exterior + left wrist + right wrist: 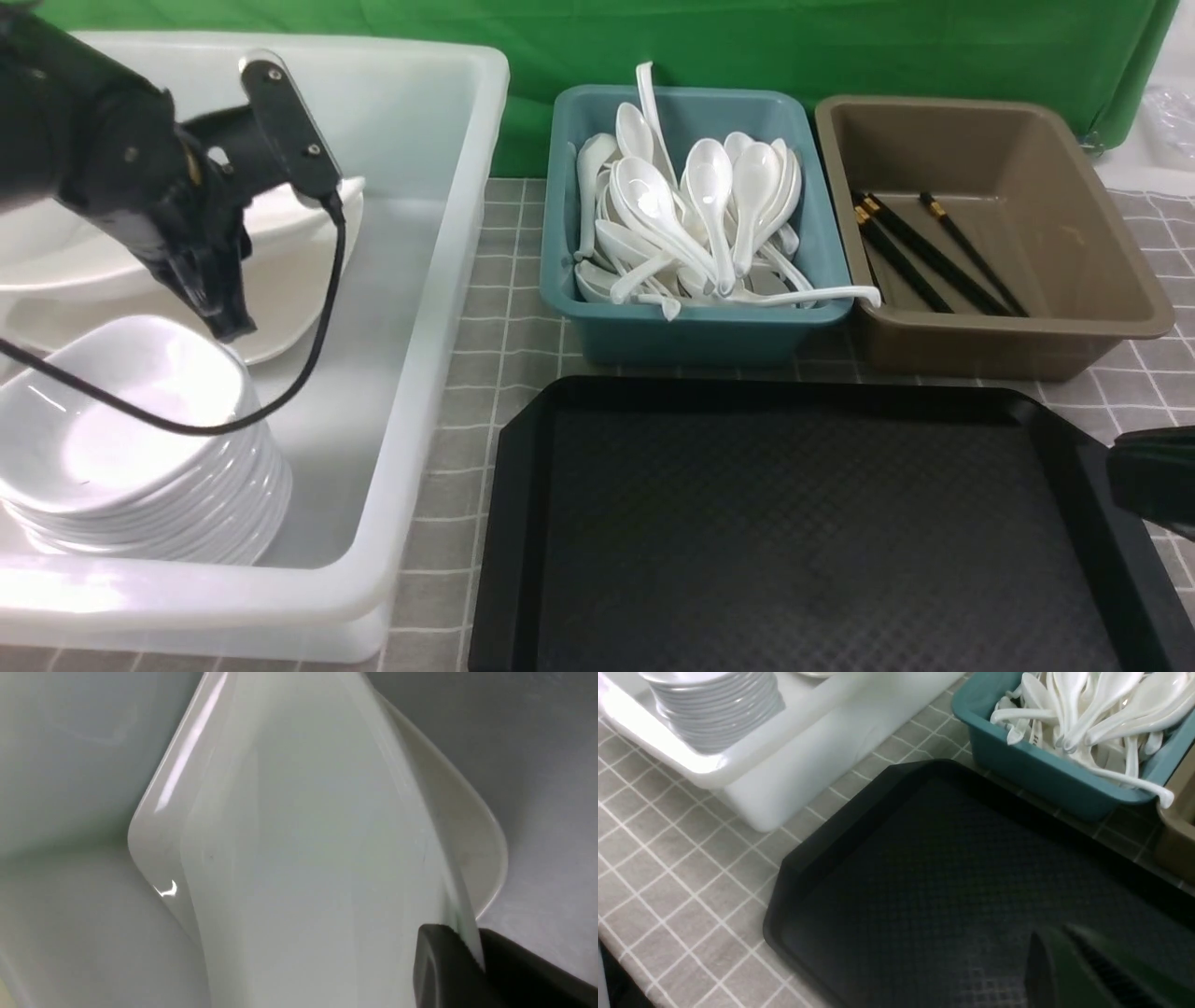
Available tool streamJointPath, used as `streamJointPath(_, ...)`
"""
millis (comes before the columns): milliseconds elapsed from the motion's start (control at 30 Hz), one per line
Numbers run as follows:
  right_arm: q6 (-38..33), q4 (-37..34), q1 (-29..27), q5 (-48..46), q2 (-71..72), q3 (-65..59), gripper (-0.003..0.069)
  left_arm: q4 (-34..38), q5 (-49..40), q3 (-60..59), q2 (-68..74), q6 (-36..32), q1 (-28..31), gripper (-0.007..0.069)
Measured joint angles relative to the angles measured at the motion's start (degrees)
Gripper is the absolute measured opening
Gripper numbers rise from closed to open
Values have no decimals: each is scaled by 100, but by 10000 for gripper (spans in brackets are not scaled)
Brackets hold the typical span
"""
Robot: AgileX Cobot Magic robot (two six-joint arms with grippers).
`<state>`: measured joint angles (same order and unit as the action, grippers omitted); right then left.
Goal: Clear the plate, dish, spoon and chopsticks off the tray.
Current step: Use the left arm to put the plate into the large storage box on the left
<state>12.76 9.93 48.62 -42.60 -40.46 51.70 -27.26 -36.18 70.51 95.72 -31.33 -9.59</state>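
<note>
Looking at the tray [794, 523], I see nothing on it. My left pincer [222, 313] is pinched tight on the rim of the plate [299, 849]. It holds the plate tilted inside the big white tub [439, 280] on the left, over another plate. My right pincer [1064, 970] is closed on nothing, at the tray's near right side. Spoons [691, 215] fill the blue tub [691, 336], chopsticks [924, 247] lie in the brown tub [1111, 280], and dishes [131, 448] sit stacked in the white tub. I think only setting the plate down is left.
</note>
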Motion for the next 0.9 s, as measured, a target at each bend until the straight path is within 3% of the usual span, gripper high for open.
streamJointPath(200, -19, 0, 0, 6, 0, 0, 45, -432, 188, 0, 233, 351, -5, 43)
streamJointPath(300, -21, 0, 0, 6, -2, 0, 53, -506, 281, 7, 268, 365, -5, 97)
streamJointPath(500, -26, -6, 0, 0, -2, 0, 62, -519, 316, 11, 268, 386, -5, 320)
streamJointPath(533, -26, -6, 0, -5, -2, 0, 63, -519, 315, 11, 268, 386, -5, 328)
streamJointPath(567, -26, -6, 0, -27, -2, 0, 67, -513, 260, 11, 268, 398, -5, 403)
streamJointPath(700, -28, -38, 0, -62, -2, 0, 71, -433, 152, 11, 140, 405, -10, 510)
streamJointPath(900, -28, -44, 0, 0, -2, 0, 76, 74, 159, 49, -442, 405, -10, 566)
